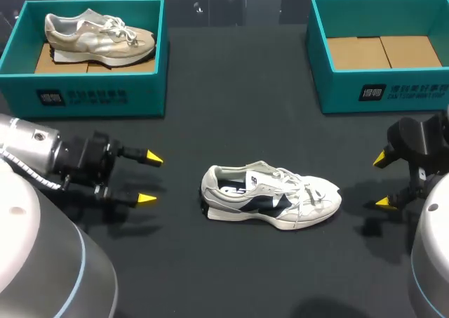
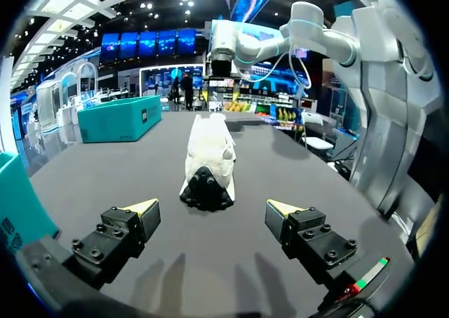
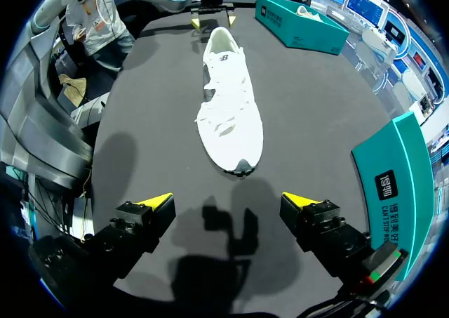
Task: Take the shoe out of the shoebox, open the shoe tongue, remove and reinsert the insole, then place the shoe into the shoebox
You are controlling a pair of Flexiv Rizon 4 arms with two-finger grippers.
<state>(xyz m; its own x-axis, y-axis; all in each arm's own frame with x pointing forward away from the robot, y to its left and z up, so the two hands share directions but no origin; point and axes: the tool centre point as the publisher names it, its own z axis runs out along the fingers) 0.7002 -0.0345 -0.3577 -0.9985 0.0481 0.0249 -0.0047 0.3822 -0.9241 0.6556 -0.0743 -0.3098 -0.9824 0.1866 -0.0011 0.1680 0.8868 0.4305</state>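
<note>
A white and navy shoe [image 1: 270, 203] lies on its sole in the middle of the black table, toe to the right. My left gripper [image 1: 150, 178] stands open to the left of its heel, well apart; in the left wrist view the heel [image 2: 208, 165] lies ahead of my open left gripper [image 2: 214, 210]. My right gripper [image 1: 382, 180] stands open to the right of the toe, nothing between its fingers. The right wrist view shows the toe [image 3: 231, 125] ahead of my right gripper [image 3: 228, 203]. A teal shoebox [image 1: 382, 51] at the back right holds only cardboard.
At the back left a second teal box [image 1: 88, 55] holds a beige shoe [image 1: 98, 36]. Bare black tabletop lies between the shoe and each gripper and along the front edge.
</note>
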